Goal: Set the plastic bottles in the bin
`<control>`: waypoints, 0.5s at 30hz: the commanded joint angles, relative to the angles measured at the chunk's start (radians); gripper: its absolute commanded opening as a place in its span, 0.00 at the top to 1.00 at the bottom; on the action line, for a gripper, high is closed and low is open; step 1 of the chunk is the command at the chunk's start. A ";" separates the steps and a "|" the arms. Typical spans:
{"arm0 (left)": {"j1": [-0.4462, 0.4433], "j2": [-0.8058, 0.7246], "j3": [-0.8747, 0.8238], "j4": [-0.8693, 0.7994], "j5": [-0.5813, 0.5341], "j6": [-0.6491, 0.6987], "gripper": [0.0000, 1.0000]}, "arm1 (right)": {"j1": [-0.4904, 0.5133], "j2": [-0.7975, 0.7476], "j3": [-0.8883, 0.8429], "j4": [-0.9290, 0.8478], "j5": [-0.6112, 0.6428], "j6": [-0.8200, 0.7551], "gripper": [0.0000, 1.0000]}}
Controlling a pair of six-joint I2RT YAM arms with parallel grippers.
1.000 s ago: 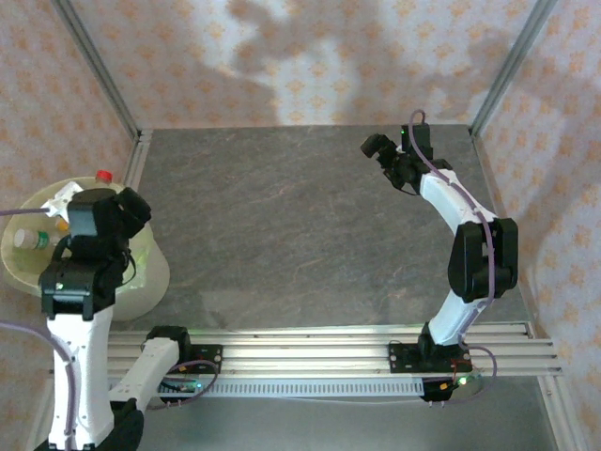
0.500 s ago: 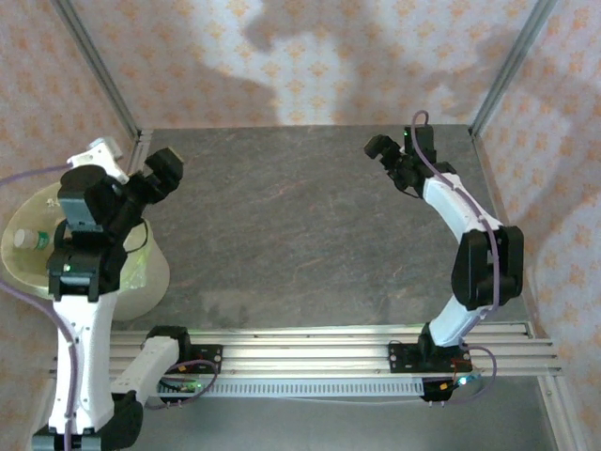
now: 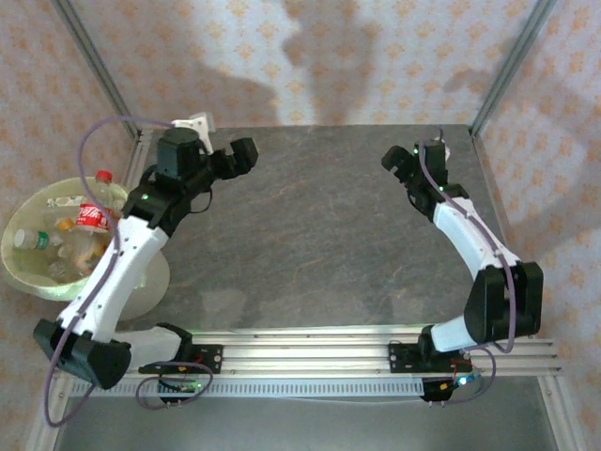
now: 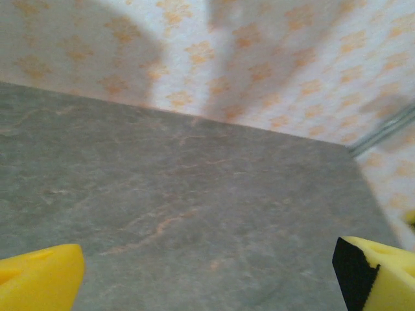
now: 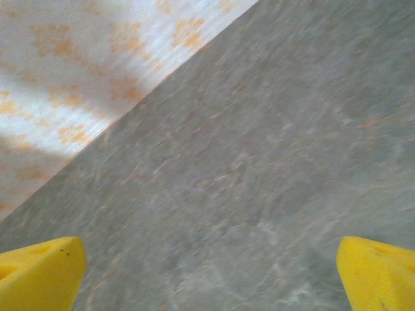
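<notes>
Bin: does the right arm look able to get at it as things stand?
Probably not. The bin sits off the table's left edge, while the right gripper hovers open near the far right corner, with the left arm stretched between them.

Extended forward, the left gripper [image 3: 244, 152] and right gripper [image 3: 390, 158] hang with jaws wide apart.

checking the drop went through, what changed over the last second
The left gripper swung from above the round pale yellow-green plastic bin to the far left of the grey table, open and empty. The right gripper, open too, drifted slightly right. The clear plastic bottles stay in the bin.
</notes>
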 commanded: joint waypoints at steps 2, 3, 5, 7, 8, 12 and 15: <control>-0.015 0.045 -0.040 0.057 -0.285 0.120 0.00 | -0.006 -0.080 -0.123 0.131 0.293 -0.128 0.01; -0.016 0.047 -0.072 0.072 -0.357 0.141 0.00 | -0.006 -0.091 -0.163 0.162 0.335 -0.159 0.00; -0.012 0.045 -0.144 0.103 -0.478 0.184 0.00 | -0.008 -0.099 -0.230 0.218 0.418 -0.217 0.01; 0.004 0.049 -0.214 0.121 -0.545 0.226 0.00 | -0.020 -0.077 -0.283 0.257 0.477 -0.262 0.01; 0.015 0.050 -0.246 0.124 -0.558 0.235 0.00 | -0.029 -0.060 -0.294 0.260 0.489 -0.264 0.01; 0.102 0.047 -0.403 0.199 -0.522 0.241 0.00 | -0.071 0.036 -0.321 0.295 0.496 -0.263 0.01; 0.160 0.033 -0.527 0.315 -0.449 0.232 0.00 | -0.083 0.091 -0.340 0.366 0.468 -0.309 0.01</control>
